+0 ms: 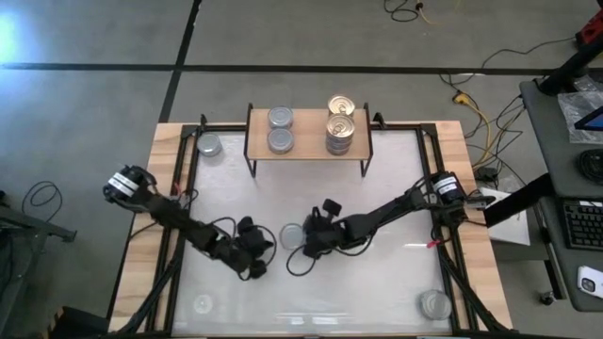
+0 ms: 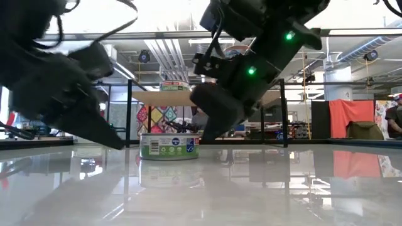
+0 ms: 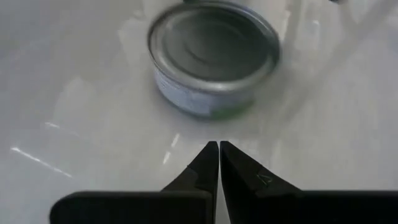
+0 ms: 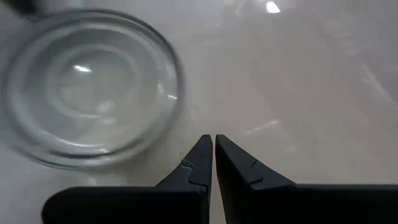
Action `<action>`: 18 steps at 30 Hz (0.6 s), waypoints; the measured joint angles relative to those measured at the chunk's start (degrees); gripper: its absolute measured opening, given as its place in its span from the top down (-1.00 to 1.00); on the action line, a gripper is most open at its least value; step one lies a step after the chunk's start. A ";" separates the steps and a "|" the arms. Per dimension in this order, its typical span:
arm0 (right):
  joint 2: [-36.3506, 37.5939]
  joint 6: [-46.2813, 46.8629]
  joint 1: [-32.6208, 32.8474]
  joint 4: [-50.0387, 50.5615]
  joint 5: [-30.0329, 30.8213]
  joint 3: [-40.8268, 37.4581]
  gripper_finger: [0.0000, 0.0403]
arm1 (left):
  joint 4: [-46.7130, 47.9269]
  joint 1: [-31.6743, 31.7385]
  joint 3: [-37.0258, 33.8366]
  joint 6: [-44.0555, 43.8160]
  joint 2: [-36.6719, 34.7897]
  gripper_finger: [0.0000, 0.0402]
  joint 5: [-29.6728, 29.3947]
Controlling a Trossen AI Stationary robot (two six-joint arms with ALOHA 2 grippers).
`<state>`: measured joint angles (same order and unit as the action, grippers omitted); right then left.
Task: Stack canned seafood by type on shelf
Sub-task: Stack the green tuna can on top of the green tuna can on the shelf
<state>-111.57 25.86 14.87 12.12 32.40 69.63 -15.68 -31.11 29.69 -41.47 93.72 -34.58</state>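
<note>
Both grippers shut beside a loose tin at mid-surface

Left gripper (image 3: 217,149) and right gripper (image 4: 213,142) have fingers pressed together, empty, flanking a silver-topped tin (image 3: 213,56). The shelf (image 1: 306,143) carries 2 silver tins (image 1: 280,129) and a gold-topped stack (image 1: 340,121).

A workshop: ceiling ducts (image 2: 164,53), floor cables (image 1: 476,118), concrete floor (image 1: 85,113)
</note>
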 joint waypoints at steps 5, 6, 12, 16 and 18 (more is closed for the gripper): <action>-0.02 -1.41 0.55 -2.22 -4.10 0.05 0.94 | -1.39 4.43 2.89 1.29 5.42 1.00 -2.04; -0.02 -1.41 0.81 -2.01 -5.03 0.10 0.94 | -1.27 5.29 3.54 2.28 6.24 1.00 -1.98; 0.04 2.47 3.56 -1.52 -9.20 0.19 0.94 | -0.65 8.59 7.24 8.93 8.74 1.00 -2.38; 0.54 3.37 5.38 -1.76 -11.88 1.54 0.94 | -0.61 10.66 9.29 12.43 7.92 1.00 -2.49; 1.37 2.51 5.84 -0.37 -13.24 2.98 0.94 | 3.44 11.05 10.16 12.97 6.64 1.00 -1.96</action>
<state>-110.20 28.37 20.71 11.75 19.15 72.61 -12.24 -20.05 39.85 -28.50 100.37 -36.54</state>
